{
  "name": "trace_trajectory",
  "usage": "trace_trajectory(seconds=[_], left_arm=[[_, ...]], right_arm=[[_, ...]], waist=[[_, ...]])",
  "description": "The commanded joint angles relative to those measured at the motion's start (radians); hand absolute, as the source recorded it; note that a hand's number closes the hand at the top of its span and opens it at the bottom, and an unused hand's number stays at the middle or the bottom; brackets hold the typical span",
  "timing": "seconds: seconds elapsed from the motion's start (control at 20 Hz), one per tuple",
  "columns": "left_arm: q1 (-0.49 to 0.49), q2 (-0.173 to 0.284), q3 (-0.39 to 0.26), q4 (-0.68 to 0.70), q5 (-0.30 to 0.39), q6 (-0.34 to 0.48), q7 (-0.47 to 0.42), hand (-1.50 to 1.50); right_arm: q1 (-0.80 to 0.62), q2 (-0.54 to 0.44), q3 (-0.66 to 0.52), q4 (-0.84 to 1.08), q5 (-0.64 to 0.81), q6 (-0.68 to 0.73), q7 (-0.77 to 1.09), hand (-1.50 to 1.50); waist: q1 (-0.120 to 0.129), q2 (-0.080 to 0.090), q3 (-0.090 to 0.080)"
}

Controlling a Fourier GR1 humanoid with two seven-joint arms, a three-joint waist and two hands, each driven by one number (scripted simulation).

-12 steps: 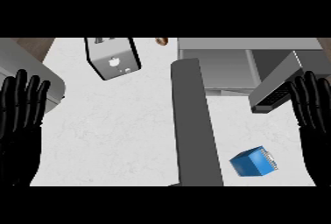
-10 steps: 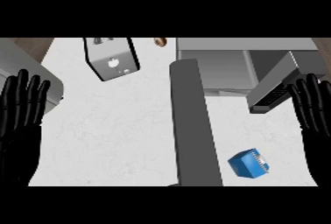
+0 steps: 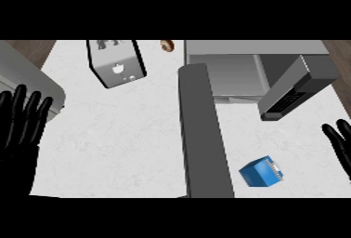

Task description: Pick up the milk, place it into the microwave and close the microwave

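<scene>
The milk (image 3: 116, 65), a blue carton, lies at the front right of the white counter (image 3: 116, 139). The microwave (image 3: 233, 76) sits at the back right with its cavity showing and its long dark door (image 3: 202, 139) swung out toward me across the counter's middle. Its dark control panel (image 3: 291, 93) is on the right. My left hand (image 3: 24, 123) is open with fingers up at the left edge, well short of the milk. My right hand (image 3: 339, 146) is open at the right edge, partly cut off, and holds nothing.
The milk lies on the counter right of the door, near the front edge. A small brown round item (image 3: 166, 45) sits at the back by the microwave. A grey rounded object (image 3: 31, 74) shows at the far left.
My right hand has dropped lower and slid toward the right edge. The left hand has sunk slightly. The milk and microwave door have not moved.
</scene>
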Motion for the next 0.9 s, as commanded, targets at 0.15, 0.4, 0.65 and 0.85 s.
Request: trace_trajectory(seconds=[0.15, 0.4, 0.65, 0.85], left_arm=[[0.190, -0.022, -0.010, -0.200, 0.084, -0.031, 0.069, -1.50], [0.345, -0.020, 0.053, -0.256, 0.169, -0.152, -0.005, -1.50], [0.415, 0.004, 0.160, -0.242, 0.269, -0.255, -0.063, -1.50], [0.416, -0.019, 0.168, -0.244, 0.276, -0.242, -0.038, -1.50]], right_arm=[[0.137, -0.007, -0.093, -0.104, -0.110, 0.057, 0.055, -1.50], [0.123, 0.027, -0.097, -0.012, -0.020, 0.082, 0.017, -1.50], [0.105, 0.032, -0.122, 0.093, 0.040, 0.118, -0.017, -1.50], [0.140, 0.106, -0.083, 0.192, 0.179, 0.116, -0.126, -1.50]], waist=[[0.003, -0.001, -0.001], [0.008, 0.000, -0.001], [0.014, 0.000, -0.001], [0.010, 0.000, -0.001]])
